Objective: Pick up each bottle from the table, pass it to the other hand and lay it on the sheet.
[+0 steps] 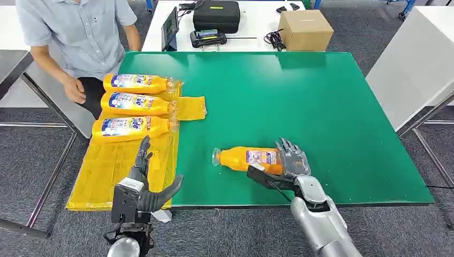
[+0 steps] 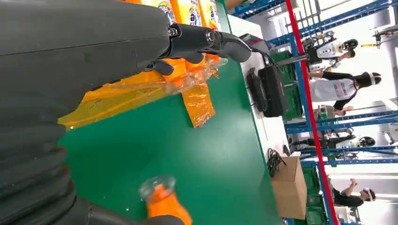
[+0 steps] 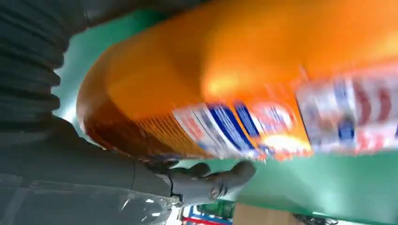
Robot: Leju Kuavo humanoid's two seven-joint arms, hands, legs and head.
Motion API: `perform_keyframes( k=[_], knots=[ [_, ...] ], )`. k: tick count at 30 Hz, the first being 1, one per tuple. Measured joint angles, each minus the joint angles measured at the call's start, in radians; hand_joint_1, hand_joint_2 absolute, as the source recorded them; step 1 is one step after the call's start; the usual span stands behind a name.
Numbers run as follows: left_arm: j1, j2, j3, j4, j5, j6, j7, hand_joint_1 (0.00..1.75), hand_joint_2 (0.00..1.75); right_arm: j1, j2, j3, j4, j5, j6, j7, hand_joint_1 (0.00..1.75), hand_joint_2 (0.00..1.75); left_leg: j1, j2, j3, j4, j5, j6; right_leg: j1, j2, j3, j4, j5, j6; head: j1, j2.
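An orange bottle [image 1: 246, 159] lies on its side on the green table [image 1: 321, 101], cap end pointing left. My right hand [image 1: 286, 163] is at its base end, thumb along the near side and fingers [image 1: 292, 150] spread on the far side, not visibly clamped. In the right wrist view the bottle [image 3: 244, 79] sits right against the palm, with the thumb [image 3: 211, 180] beside it. My left hand [image 1: 142, 182] hovers open and holds nothing, over the near edge of the yellow sheet [image 1: 107, 171]. Three orange bottles [image 1: 136, 104] lie side by side on the sheet's far part.
A person [image 1: 80, 37] sits at the table's far left corner, one hand near the sheet. Behind the green table, a white table carries a black case [image 1: 216, 15], a tablet and a cardboard box [image 1: 305, 29]. A white bench [image 1: 417, 64] stands at the right.
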Motion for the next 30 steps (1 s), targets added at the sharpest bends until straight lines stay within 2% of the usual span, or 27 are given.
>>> perform_keyframes(
  k=[5, 15, 17, 20, 22, 25, 30],
  knots=[
    [-0.020, 0.000, -0.010, 0.025, 0.021, -0.002, -0.014, 0.00, 1.75, -0.029, -0.047, -0.039, 0.067, -0.188, 0.064, -0.144, 1.75, 1.75, 0.000, 0.000, 0.006, 0.000, -0.002, 0.002, 0.000, 0.000, -0.001, -0.001, -0.001, 0.000, 0.001, 0.000],
    [-0.052, 0.006, -0.034, 0.076, 0.052, 0.001, -0.034, 0.00, 1.75, -0.047, -0.100, -0.053, 0.124, -0.275, 0.068, -0.162, 1.75, 1.75, 0.000, -0.001, 0.018, 0.000, -0.006, 0.004, 0.000, 0.000, 0.009, -0.004, -0.004, 0.002, 0.000, 0.000],
    [-0.055, 0.006, -0.035, 0.079, 0.062, 0.003, -0.034, 0.00, 1.75, -0.047, -0.106, -0.061, 0.125, -0.321, 0.082, -0.191, 1.75, 1.75, 0.000, -0.001, 0.018, 0.000, -0.006, 0.004, 0.000, 0.000, 0.010, -0.004, -0.004, 0.002, 0.000, 0.000],
    [-0.060, 0.006, -0.041, 0.080, 0.141, 0.008, -0.049, 0.00, 1.75, -0.042, -0.116, -0.081, 0.125, -0.438, 0.143, -0.284, 1.75, 1.75, 0.000, 0.000, 0.018, 0.000, -0.006, 0.004, 0.000, 0.000, 0.010, -0.005, -0.004, 0.003, 0.000, 0.000],
    [-0.071, 0.006, -0.043, 0.091, 0.246, 0.012, -0.063, 0.00, 1.75, -0.034, -0.121, -0.096, 0.123, -0.532, 0.185, -0.346, 1.75, 1.75, 0.000, 0.000, 0.017, 0.000, -0.006, 0.004, 0.000, 0.000, 0.020, -0.005, -0.002, 0.003, 0.000, 0.000],
    [-0.085, 0.006, -0.040, 0.115, 0.342, 0.011, -0.066, 0.00, 1.75, -0.022, -0.118, -0.102, 0.109, -0.584, 0.203, -0.357, 1.75, 1.75, 0.000, 0.005, 0.018, 0.000, -0.006, 0.004, 0.000, 0.004, 0.019, -0.005, -0.002, 0.003, 0.000, 0.000],
    [-0.098, 0.006, -0.037, 0.150, 0.487, -0.041, -0.060, 0.00, 1.75, -0.016, -0.102, -0.107, 0.085, -0.653, 0.214, -0.380, 1.75, 1.75, 0.001, 0.005, 0.016, 0.000, -0.006, 0.004, 0.002, 0.004, 0.018, -0.005, -0.002, 0.003, 0.000, 0.000]
  ],
)
